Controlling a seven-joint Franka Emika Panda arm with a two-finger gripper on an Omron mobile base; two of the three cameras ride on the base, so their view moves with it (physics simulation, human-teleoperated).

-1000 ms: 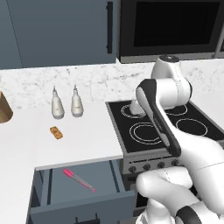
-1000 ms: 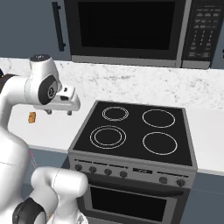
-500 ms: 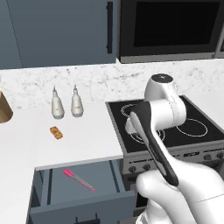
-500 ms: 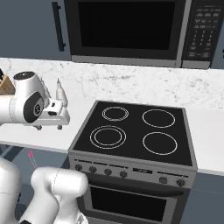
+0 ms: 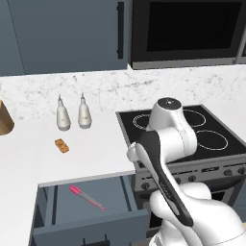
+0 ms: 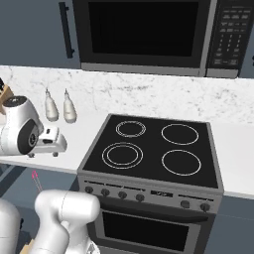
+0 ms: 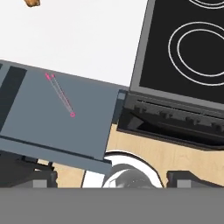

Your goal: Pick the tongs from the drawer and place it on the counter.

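Left base view: the drawer (image 5: 89,211) stood pulled out below the counter (image 5: 91,149), and the tongs (image 5: 86,197) lay flat and slantwise on its floor, magenta end toward the back left. The arm rose beside it, by the stove (image 5: 192,132). Two bottles (image 5: 72,113) and a small orange block (image 5: 61,145) sat on the worktop, well apart from the drawer.

Right base view: the gripper (image 6: 52,144) hung over the counter edge, above the drawer; whether its fingers were spread or closed could not be told.

Hand view: the tongs (image 7: 60,95) looked thin and low. Likely risks: fingers descending off-line and nudging them aside, or striking the drawer's front wall or the counter lip.
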